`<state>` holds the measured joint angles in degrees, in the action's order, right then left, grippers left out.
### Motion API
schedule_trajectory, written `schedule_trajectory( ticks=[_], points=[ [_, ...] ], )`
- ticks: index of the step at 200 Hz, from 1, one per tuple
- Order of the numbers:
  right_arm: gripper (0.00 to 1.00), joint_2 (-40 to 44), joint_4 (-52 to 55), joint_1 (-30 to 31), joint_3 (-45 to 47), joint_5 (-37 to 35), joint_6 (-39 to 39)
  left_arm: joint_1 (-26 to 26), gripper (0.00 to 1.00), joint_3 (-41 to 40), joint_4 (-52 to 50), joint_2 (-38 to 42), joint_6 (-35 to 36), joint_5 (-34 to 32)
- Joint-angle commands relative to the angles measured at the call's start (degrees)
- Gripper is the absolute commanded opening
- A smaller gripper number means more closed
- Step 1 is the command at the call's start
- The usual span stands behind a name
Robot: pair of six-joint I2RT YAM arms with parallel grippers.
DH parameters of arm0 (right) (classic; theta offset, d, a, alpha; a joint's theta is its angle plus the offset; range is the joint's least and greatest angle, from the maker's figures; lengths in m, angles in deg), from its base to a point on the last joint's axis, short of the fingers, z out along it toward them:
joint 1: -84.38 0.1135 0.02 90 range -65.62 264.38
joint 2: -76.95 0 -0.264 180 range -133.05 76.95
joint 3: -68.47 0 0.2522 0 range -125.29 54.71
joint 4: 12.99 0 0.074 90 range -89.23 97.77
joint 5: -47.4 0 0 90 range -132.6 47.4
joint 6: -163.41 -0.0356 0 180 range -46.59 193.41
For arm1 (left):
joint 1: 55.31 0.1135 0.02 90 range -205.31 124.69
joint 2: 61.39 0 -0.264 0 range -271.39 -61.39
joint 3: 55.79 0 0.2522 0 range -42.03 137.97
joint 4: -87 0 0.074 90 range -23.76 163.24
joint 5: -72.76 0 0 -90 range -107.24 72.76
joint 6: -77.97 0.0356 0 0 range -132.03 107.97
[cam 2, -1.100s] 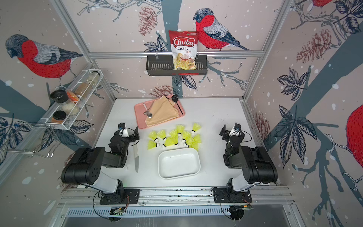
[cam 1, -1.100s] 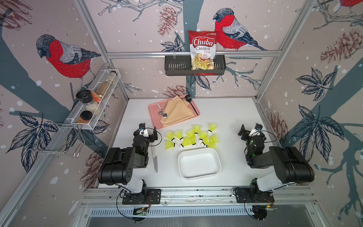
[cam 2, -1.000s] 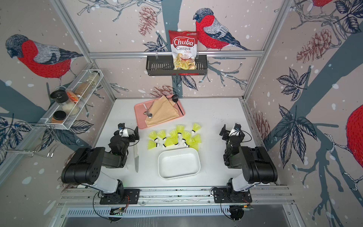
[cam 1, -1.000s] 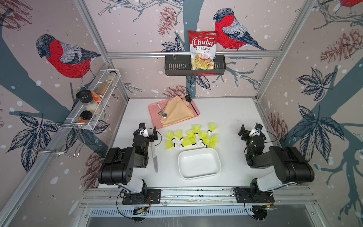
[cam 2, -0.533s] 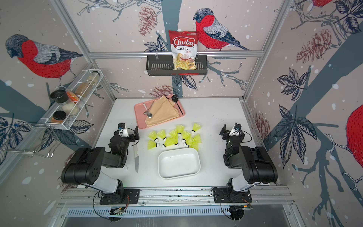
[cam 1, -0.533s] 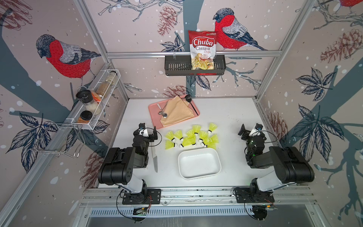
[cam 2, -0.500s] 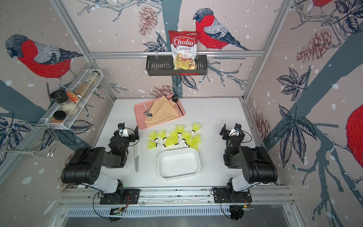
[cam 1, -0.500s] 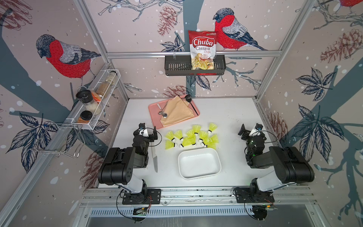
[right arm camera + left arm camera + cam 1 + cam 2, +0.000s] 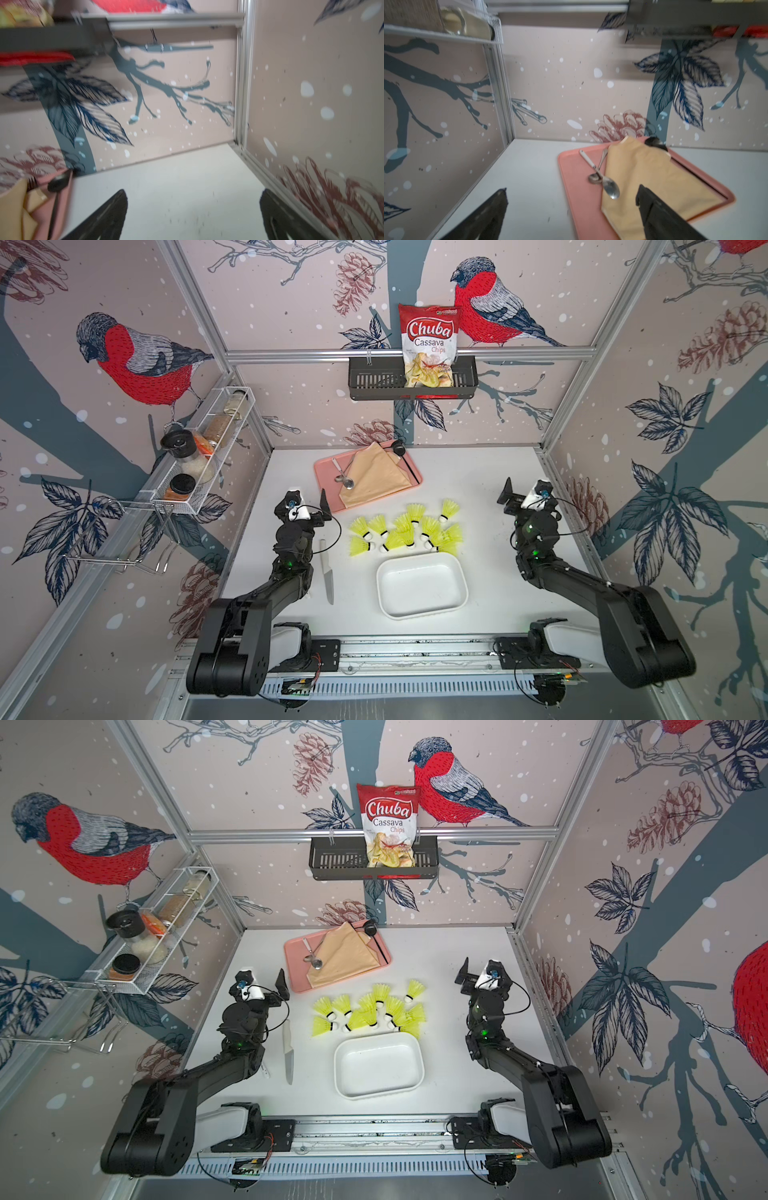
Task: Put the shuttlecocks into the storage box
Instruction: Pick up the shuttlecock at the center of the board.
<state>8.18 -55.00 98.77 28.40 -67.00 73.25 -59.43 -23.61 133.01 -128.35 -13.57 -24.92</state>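
A: Start at the arms; how do the grippers stand?

B: The left gripper (image 9: 309, 499) has its jaws spread wide with nothing between them. Its wrist view shows bare table (image 9: 529, 176) and part of the pink tray in the background between the two dark fingers (image 9: 492, 209). The right gripper (image 9: 524, 491) is spread just as wide and also holds nothing; it sits over bare table near the right wall.

A: What lies closest to them?

B: A knife (image 9: 328, 572) lies flat on the table just beside the left arm, white handle away from the robot, tip toward the front rail; nothing touches it.

A: And the shuttlecocks?

B: In both top views the shuttlecocks (image 9: 430, 526) lie in a loose neon cluster on the table between the two arms. They are near the far rim of the storage box (image 9: 419, 587), between it and the pink tray. One lies a little apart on the right arm's side. All of them are outside the box; its white floor is bare.

A: Farther out?

B: The pink tray carries a folded tan cloth (image 9: 374, 477) and two spoons (image 9: 345, 480). On the back wall a black basket (image 9: 374, 379) holds a chips bag (image 9: 428, 344); a wire rack (image 9: 199, 456) on the left wall holds jars.
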Motion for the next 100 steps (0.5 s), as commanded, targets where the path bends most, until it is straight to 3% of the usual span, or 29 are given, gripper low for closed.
schedule_trajectory(
  ticks=[1,17,21,26,35,41,56,77,100],
  points=[
    [1.0,4.3,21.5,2.4,-17.1,-7.8,-6.0,-2.7,0.99,11.3,-16.9,5.9,-5.7,-11.3],
    [1.0,4.0,50.6,0.4,-33.8,-7.2,-29.6,-2.5,0.99,29.0,-46.2,6.4,-20.4,-8.5],
    [1.0,3.7,53.7,-0.9,-35.6,-5.0,-33.6,-2.3,0.99,32.7,-53.0,6.0,-24.4,-6.6],
    [1.0,3.6,53.3,-3.5,-35.8,2.4,-34.8,-2.4,0.99,35.6,-58.2,5.5,-28.0,-5.1],
    [1.0,3.5,50.5,-9.4,-34.8,21.7,-35.0,-1.3,0.99,34.5,-54.5,4.9,-32.3,1.4],
    [1.0,3.4,50.7,-11.5,-34.5,26.5,-36.7,0.6,0.99,33.9,-52.5,4.3,-35.9,8.4],
    [1.0,3.9,58.6,-10.1,-36.5,21.3,-38.0,1.5,0.98,34.6,-52.4,2.2,-41.7,17.7],
    [1.0,4.0,70.5,-5.0,-40.7,13.7,-34.9,-1.7,0.94,36.9,-62.0,1.6,-45.9,17.8],
    [1.0,3.7,80.4,1.8,-43.7,8.0,-33.4,-3.4,0.76,35.7,-72.6,3.3,-51.8,19.6]
  ],
)
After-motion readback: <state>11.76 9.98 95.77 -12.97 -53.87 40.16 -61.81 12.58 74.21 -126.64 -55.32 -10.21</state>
